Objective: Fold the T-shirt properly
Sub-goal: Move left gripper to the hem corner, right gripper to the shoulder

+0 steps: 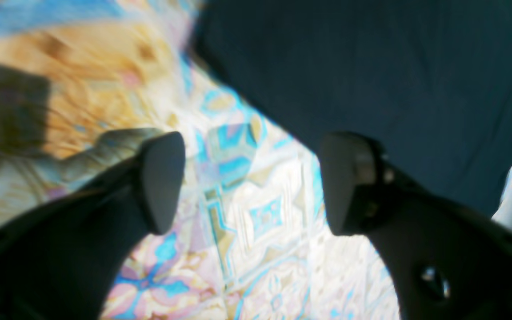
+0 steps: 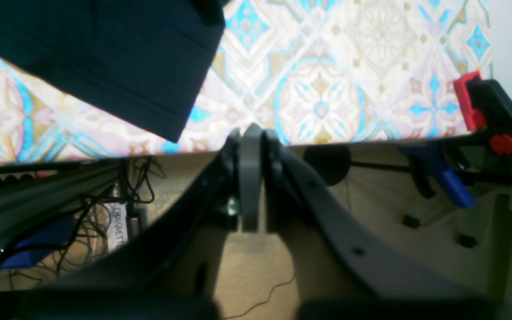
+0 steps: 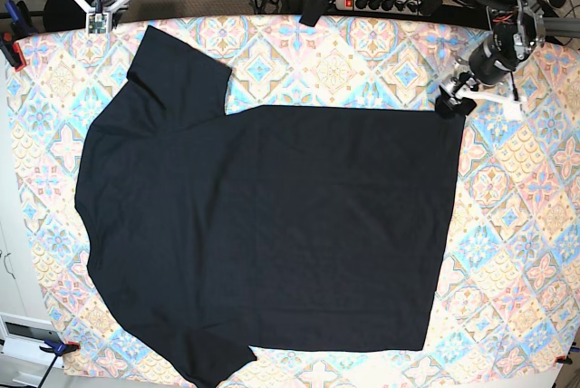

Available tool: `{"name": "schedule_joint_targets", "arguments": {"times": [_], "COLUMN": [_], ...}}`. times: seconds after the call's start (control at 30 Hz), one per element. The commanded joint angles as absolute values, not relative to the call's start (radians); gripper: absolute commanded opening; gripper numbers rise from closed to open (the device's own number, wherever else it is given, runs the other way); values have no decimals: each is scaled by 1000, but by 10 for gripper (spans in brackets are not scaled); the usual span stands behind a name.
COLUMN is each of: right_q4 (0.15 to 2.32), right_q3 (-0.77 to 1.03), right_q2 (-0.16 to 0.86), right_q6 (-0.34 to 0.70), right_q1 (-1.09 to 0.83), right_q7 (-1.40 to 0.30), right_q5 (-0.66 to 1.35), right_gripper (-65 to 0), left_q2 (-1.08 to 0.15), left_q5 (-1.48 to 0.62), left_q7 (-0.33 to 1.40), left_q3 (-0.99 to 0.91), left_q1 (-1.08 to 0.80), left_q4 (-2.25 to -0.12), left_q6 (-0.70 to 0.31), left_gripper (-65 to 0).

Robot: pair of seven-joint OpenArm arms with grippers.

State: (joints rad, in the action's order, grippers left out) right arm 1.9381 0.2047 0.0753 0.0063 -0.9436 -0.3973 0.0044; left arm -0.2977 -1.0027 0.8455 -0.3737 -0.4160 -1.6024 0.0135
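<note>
1. Across the whole work area, the surface is covered by a cloth patterned in blue, pink and gold tiles; bare margins of it show on all sides.
2. The T-shirt, plain black, lies spread flat on the middle of the surface, one short sleeve angled toward the far edge and the other toward the near edge, hem toward the base view's right.
3. The left tool sits at the far hem corner of the T-shirt. Its two fingers stand wide apart with only patterned cloth between them; nothing is held. The dark fabric lies just beyond one fingertip.
4. The right tool hangs at the far edge of the surface, near a sleeve hem. Its fingers are pressed together, with nothing between them.
5. A red-and-black clamp grips the surface edge.
</note>
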Motion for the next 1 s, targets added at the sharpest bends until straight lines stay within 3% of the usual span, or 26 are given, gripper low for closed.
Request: {"name": "schedule_joint_targets", "arguments": {"times": [0.0, 0.33, 0.6, 0.8, 0.97], "right_q4": [1954, 1954, 1954, 1954, 1952], "right_q3": [208, 208, 208, 206, 209], "right_q2": [81, 81, 79, 77, 84], "right_q6": [2, 2, 2, 2, 2], "right_q1": [-957, -957, -957, -957, -958], "right_q7": [-381, -381, -381, -381, -386], "right_q5": [2, 2, 2, 31, 269], "right_gripper": [-648, -648, -648, -643, -630], "left_q2": [-311, -311, -298, -245, -239], "left_q5": [-1010, -1009, -1009, -967, -961], "left_q7": [835, 839, 835, 840, 840], "left_q3": [-389, -389, -318, -295, -292], "left_q1": [-412, -277, -214, -165, -160], "left_q4": [-1613, -1445, -1426, -1411, -1366], "left_q6": [7, 5, 5, 5, 4], "left_gripper": [-146, -153, -173, -385, -564]}}
